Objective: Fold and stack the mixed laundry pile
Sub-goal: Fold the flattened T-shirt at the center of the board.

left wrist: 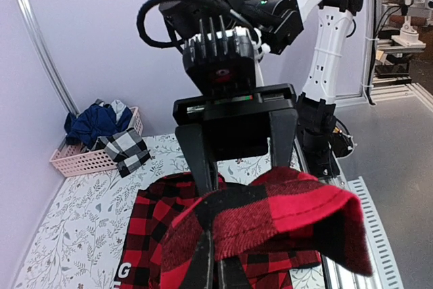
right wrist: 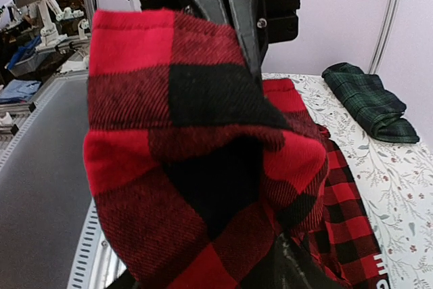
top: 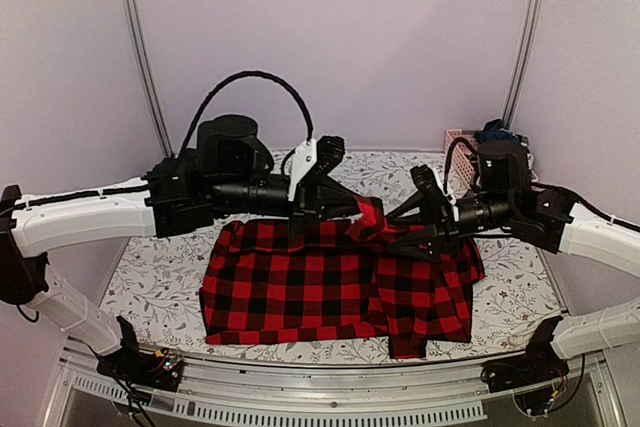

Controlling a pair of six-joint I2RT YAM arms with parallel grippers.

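We judge the task well short of halfway: one piece is folded, one is in hand, and more wait.

The left tool (left wrist: 215,265) is clenched on a raised fold of the red-and-black flannel shirt (top: 300,292), pinching it above the counter (top: 150,277). Facing it, the right tool (left wrist: 238,167) has its jaws standing apart with the same fold lying between them. We see no pinch there, so we read it as released.

Below both tools, the rest of the flannel shirt lies spread flat across the middle of the counter, its fold not yet finished.

Farther out, the green tartan piece (right wrist: 369,99) lies folded on the counter, apart from the shirt. At the far corner, the pink basket (left wrist: 88,160) holds navy clothes (left wrist: 95,123), none of them folded yet.
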